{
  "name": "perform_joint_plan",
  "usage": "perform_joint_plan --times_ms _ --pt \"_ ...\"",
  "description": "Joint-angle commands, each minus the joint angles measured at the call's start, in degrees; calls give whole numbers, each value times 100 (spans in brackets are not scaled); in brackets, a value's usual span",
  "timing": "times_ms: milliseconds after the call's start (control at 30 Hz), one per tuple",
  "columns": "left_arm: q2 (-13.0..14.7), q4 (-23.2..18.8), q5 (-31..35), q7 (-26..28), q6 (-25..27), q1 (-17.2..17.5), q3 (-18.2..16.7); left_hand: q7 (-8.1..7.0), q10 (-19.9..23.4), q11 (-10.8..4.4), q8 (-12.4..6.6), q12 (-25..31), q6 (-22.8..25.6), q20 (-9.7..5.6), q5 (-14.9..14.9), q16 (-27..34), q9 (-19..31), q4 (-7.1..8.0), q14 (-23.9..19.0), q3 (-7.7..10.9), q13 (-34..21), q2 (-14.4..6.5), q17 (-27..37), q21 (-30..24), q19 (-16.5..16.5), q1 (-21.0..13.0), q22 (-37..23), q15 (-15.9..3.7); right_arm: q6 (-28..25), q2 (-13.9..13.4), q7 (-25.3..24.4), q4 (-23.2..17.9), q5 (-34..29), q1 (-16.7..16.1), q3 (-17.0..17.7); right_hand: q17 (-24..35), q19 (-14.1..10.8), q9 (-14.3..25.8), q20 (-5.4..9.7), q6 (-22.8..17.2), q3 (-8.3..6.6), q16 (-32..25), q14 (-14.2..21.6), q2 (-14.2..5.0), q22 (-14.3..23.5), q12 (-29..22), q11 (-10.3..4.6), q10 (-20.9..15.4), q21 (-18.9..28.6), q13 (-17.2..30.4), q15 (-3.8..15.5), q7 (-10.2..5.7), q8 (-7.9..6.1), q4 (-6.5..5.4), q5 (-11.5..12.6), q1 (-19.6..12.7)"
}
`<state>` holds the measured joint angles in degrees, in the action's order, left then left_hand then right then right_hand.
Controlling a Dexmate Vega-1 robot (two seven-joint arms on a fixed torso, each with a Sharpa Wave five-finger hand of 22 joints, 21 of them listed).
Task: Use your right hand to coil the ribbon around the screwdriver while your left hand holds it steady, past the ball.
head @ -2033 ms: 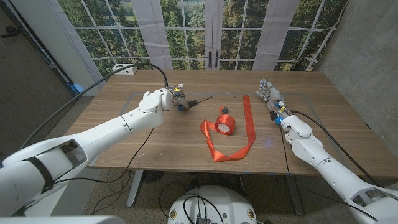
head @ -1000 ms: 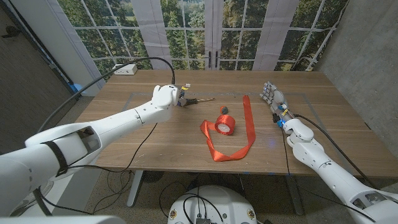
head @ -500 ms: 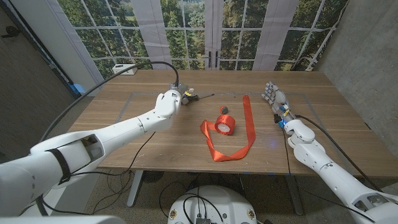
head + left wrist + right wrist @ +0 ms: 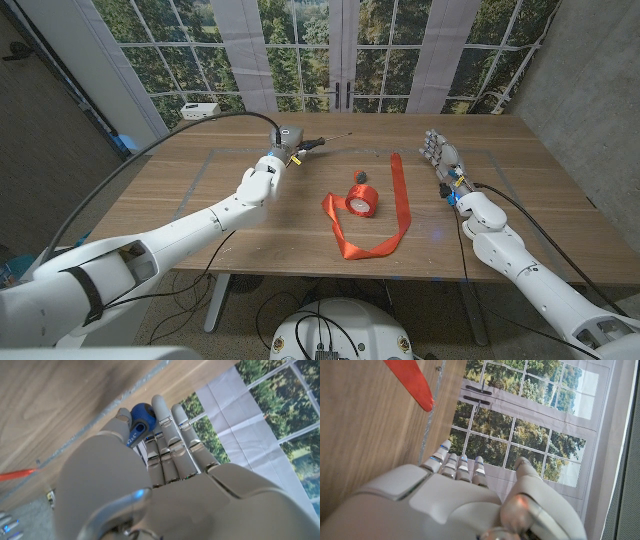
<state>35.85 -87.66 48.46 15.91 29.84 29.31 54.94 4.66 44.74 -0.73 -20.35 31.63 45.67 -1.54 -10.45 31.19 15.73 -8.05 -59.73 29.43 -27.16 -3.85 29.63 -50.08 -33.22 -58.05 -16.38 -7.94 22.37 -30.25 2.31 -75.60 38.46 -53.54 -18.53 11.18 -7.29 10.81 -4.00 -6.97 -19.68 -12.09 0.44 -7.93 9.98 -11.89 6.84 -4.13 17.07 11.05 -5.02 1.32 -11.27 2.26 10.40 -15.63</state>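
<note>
None of the coiling is done: the left hand (image 4: 282,141) grips the blue-handled metal screwdriver (image 4: 312,143) lifted over the wooden table's (image 4: 200,215) far side, the long red satin ribbon (image 4: 372,216) lies loose mid-table, and the right hand (image 4: 439,158) waits open, holding nothing

Light falls on the desk (image 4: 250,215), bright and even, and shadows on the wood are soft and faint. The head view is sharp, with straight lines bowing toward its edges. In both wrist views the near hand (image 4: 150,485) is soft and out of focus, and the panes look slightly overexposed.
</note>
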Motion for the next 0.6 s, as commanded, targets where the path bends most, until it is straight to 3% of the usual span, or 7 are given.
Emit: perform_joint_plan --times_ms 33,300,367,433,600 --pt "473 -205 -166 1494 -1111 603 -614 -607 857 -933 -167 70 679 -29 -94 -61 326 106 20 55 -277 -640 34 -80 69 -680 -28 -516 -244 -265 -447 -741 -339 -326 -46 1 -93 6 -4 -55 -24 -46 108 -43 31 -45 53 -93 -3 32 -13 -1 -20 80 18 -74" --pt "797 -442 -222 1379 -1643 773 -876 -652 843 -976 -221 106 653 -72 -129 -139 415 146 42 35 -380 -621 54 -158 117 -641 -16 -515 -430 -486 -698 -1241 -616 -532 -78 -19 -220 4 -71 -146 -104 -101 349 -42 31 -77 71 -229 2 33 -56 -7 -38 214 16 -242" --pt "771 -362 -208 1628 -1756 833 -946 -662 842 -987 -238 116 652 -78 -138 -157 440 155 37 31 -407 -616 59 -180 124 -631 -10 -517 -530 -550 -802 -1389 -687 -589 -76 -18 -235 4 -79 -157 -116 -118 414 -40 31 -85 78 -266 -3 34 -65 -12 -38 242 13 -274" --pt "828 -456 -263 1422 -1795 852 -1011 -669 842 -998 -251 123 650 -81 -146 -169 458 158 31 27 -428 -610 64 -195 134 -627 -6 -521 -591 -614 -865 -1504 -757 -634 -72 -16 -252 4 -89 -166 -126 -136 474 -40 32 -91 59 -299 -7 35 -108 -18 -36 264 10 -300" --pt "818 -407 -213 1628 -1945 939 -1121 -695 839 -1010 -277 140 631 -94 -164 -204 503 166 24 19 -476 -598 73 -230 161 -614 6 -520 -811 -813 -1060 -1839 -961 -768 -52 -13 -312 4 -113 -198 -150 -157 554 -50 34 -95 57 -336 3 36 -83 -33 -42 300 5 -349"
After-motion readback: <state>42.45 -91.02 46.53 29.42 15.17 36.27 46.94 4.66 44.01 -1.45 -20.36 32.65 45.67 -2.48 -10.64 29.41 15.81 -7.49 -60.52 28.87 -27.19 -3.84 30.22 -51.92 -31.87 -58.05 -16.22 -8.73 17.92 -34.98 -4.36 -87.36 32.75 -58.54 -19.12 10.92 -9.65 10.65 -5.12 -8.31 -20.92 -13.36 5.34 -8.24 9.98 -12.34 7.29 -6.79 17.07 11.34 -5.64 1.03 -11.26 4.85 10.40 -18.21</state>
